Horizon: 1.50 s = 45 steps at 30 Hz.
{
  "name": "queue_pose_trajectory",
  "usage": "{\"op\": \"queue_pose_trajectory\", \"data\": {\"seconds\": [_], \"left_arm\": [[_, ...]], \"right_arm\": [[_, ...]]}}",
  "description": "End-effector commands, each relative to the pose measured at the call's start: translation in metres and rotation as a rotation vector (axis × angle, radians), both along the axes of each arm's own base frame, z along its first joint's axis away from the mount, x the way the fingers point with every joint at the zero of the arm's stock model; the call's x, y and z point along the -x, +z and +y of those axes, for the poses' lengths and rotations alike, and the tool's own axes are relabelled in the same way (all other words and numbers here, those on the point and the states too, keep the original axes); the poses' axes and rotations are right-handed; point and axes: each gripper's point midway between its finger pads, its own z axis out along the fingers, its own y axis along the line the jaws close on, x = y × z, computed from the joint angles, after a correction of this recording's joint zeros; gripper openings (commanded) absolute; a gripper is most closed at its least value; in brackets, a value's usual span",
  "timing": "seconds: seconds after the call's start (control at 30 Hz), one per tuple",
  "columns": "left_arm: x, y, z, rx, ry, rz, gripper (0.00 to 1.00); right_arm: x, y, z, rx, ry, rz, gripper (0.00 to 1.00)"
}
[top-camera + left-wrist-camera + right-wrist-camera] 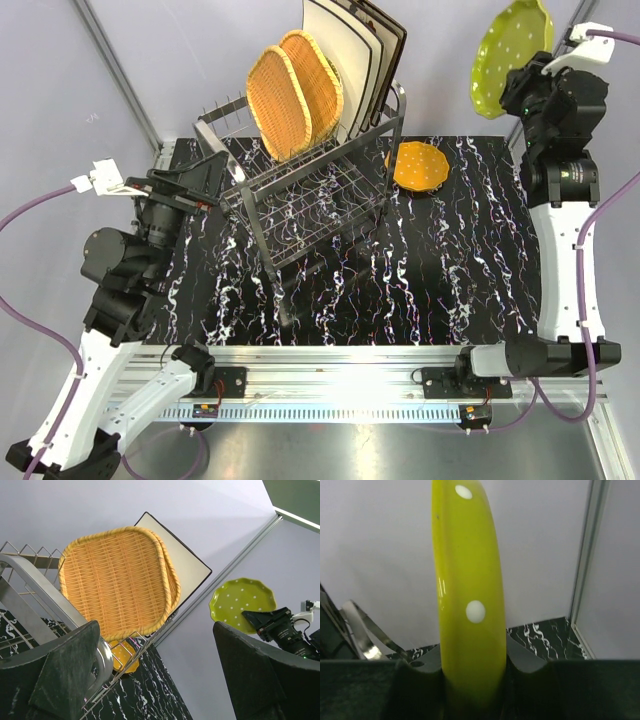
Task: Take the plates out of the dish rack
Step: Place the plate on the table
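Above-right of orange plate (418,165): green dotted plate (512,50) is pinched on edge by right gripper (472,670); left gripper (155,650) is held spread.

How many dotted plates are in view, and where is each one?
2. The green dotted plate is held in the air by the right hand. The orange dotted plate lies on the table, right of the dish rack. Others may be hidden in the rack.

The right tool (472,677) grips the green dotted plate (469,570) edge-on, standing upright
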Motion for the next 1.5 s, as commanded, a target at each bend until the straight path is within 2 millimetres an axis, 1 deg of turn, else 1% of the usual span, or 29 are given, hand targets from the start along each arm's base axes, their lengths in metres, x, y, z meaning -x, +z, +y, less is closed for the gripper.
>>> {"op": "queue_pose_trajectory", "data": {"seconds": [0.0, 0.03, 0.07, 0.1, 0.13, 0.17, 0.2, 0.27, 0.3, 0.37, 0.4, 0.43, 0.47, 0.53, 0.57, 0.63, 0.67, 0.73, 0.77, 0.83, 0.87, 0.93, 0.97, 1.03, 1.13, 1.23, 1.27, 1.33, 1.47], "left_arm": [[0.001, 0.008, -0.004, -0.012, -0.015, -0.043, 0.99], [0.001, 0.008, -0.004, -0.014, -0.014, -0.043, 0.99], [0.001, 0.009, -0.004, -0.016, -0.015, -0.044, 0.99], [0.001, 0.008, -0.004, -0.018, -0.012, -0.043, 0.99], [0.001, 0.008, -0.004, -0.02, -0.012, -0.043, 0.99], [0.001, 0.008, -0.004, -0.023, -0.011, -0.043, 0.99], [0.0, 0.007, -0.004, -0.022, -0.011, -0.041, 0.99], [0.0, 0.007, -0.003, -0.023, -0.006, -0.039, 0.99], [-0.002, 0.004, -0.003, -0.024, -0.004, -0.031, 0.99], [-0.003, 0.003, -0.003, -0.02, -0.002, -0.025, 0.99], [-0.003, 0.003, -0.003, -0.019, -0.001, -0.025, 0.99], [-0.004, 0.002, -0.003, -0.017, 0.001, -0.022, 0.99], [-0.004, 0.003, -0.003, -0.015, 0.001, -0.022, 0.99], [-0.005, 0.002, -0.003, -0.015, 0.0, -0.02, 0.99], [-0.006, 0.001, -0.004, -0.018, 0.001, -0.016, 0.99], [-0.005, 0.002, -0.003, -0.017, 0.002, -0.019, 0.99], [-0.005, 0.002, -0.003, -0.018, 0.001, -0.016, 0.99], [-0.006, 0.001, -0.003, -0.02, 0.003, -0.014, 0.99], [-0.006, 0.002, -0.003, -0.018, 0.002, -0.015, 0.99], [-0.007, 0.001, -0.004, -0.018, 0.002, -0.011, 0.99], [-0.007, 0.002, -0.004, -0.016, 0.002, -0.011, 0.99], [-0.008, 0.001, -0.004, -0.014, 0.002, -0.005, 0.99], [-0.008, 0.001, -0.004, -0.011, 0.001, -0.004, 0.99], [-0.008, 0.002, -0.004, -0.01, 0.0, -0.003, 0.99], [-0.009, 0.0, -0.004, -0.02, 0.004, 0.014, 0.99], [-0.011, -0.001, -0.005, -0.024, 0.005, 0.027, 0.99], [-0.012, -0.001, -0.006, -0.025, 0.003, 0.03, 0.99], [-0.014, -0.002, -0.008, -0.013, -0.006, 0.039, 0.99], [-0.019, -0.005, -0.012, -0.007, -0.017, 0.048, 0.99]], "right_arm": [[0.015, 0.043, -0.014, -0.096, 0.022, -0.159, 0.0], [0.011, 0.033, -0.027, -0.126, 0.0, -0.13, 0.0], [0.007, 0.027, -0.029, -0.136, 0.015, -0.114, 0.0], [-0.001, 0.015, -0.034, -0.148, 0.011, -0.083, 0.0], [-0.006, 0.007, -0.042, -0.171, -0.007, -0.065, 0.0], [-0.009, 0.001, -0.045, -0.174, 0.015, -0.047, 0.0], [-0.018, -0.014, -0.051, -0.185, 0.012, -0.013, 0.0], [-0.026, -0.026, -0.058, -0.2, 0.022, 0.012, 0.0], [-0.034, -0.042, -0.06, -0.2, 0.018, 0.044, 0.0], [-0.04, -0.052, -0.06, -0.185, 0.037, 0.059, 0.0], [-0.046, -0.065, -0.06, -0.194, 0.041, 0.085, 0.0], [-0.049, -0.07, -0.059, -0.199, 0.054, 0.093, 0.0], [-0.056, -0.081, -0.06, -0.208, 0.06, 0.117, 0.0], [-0.063, -0.091, -0.06, -0.228, 0.069, 0.134, 0.0], [-0.071, -0.102, -0.061, -0.241, 0.071, 0.158, 0.0], [-0.078, -0.112, -0.061, -0.269, 0.086, 0.175, 0.0], [-0.086, -0.122, -0.062, -0.282, 0.09, 0.195, 0.0], [-0.093, -0.132, -0.061, -0.316, 0.111, 0.213, 0.0], [-0.1, -0.142, -0.06, -0.331, 0.121, 0.231, 0.0], [-0.107, -0.149, -0.058, -0.355, 0.147, 0.238, 0.0], [-0.113, -0.158, -0.058, -0.371, 0.153, 0.252, 0.0], [-0.12, -0.166, -0.055, -0.391, 0.178, 0.26, 0.0], [-0.127, -0.175, -0.055, -0.405, 0.183, 0.276, 0.0], [-0.133, -0.182, -0.051, -0.421, 0.212, 0.287, 0.0], [-0.146, -0.205, -0.047, -0.459, 0.251, 0.318, 0.0], [-0.154, -0.215, -0.039, -0.496, 0.306, 0.33, 0.0], [-0.159, -0.226, -0.038, -0.508, 0.313, 0.349, 0.0], [-0.166, -0.234, -0.033, -0.524, 0.356, 0.357, 0.0], [-0.174, -0.251, -0.025, -0.531, 0.426, 0.382, 0.0]]}}
